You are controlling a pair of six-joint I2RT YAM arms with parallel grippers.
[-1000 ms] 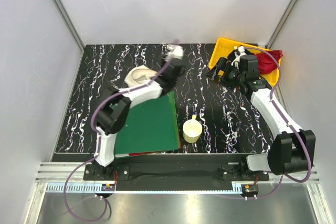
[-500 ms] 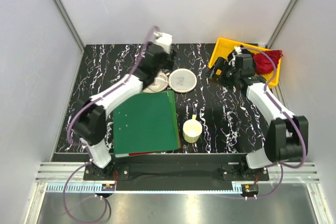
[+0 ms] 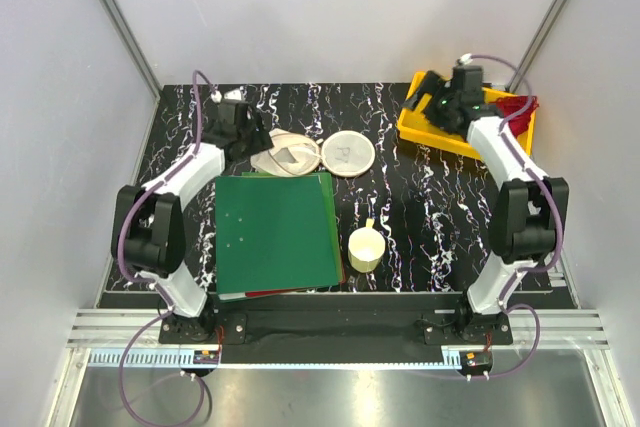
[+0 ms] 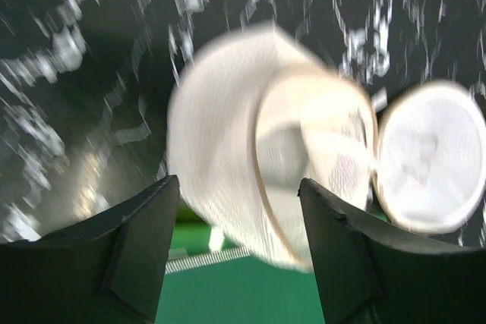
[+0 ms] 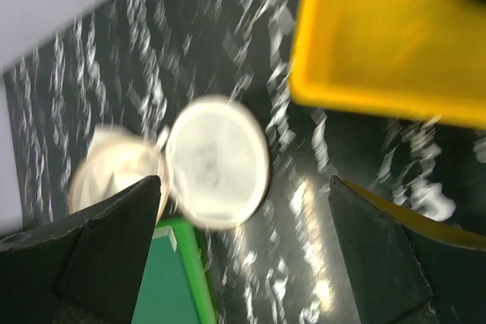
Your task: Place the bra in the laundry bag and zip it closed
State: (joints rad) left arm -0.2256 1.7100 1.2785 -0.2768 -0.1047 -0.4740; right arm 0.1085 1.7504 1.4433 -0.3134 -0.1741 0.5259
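The laundry bag lies open at the back middle of the table, its round cream mesh flap folded out to the right. My left gripper is open and empty just left of the bag; in the left wrist view the bag sits beyond the open jaws. My right gripper is open and empty above the far left corner of the yellow tray. Its view looks past the jaws to the flap. I can make out the black bra in the yellow tray.
A red garment lies at the right end of the yellow tray. A green folder lies in front of the bag, with a cream cup to its right. Grey walls enclose the table.
My left arm has swung from over the bag to its left side, leaving the bag open on the table. My right gripper has moved back over the tray. Both wrist views are blurred.
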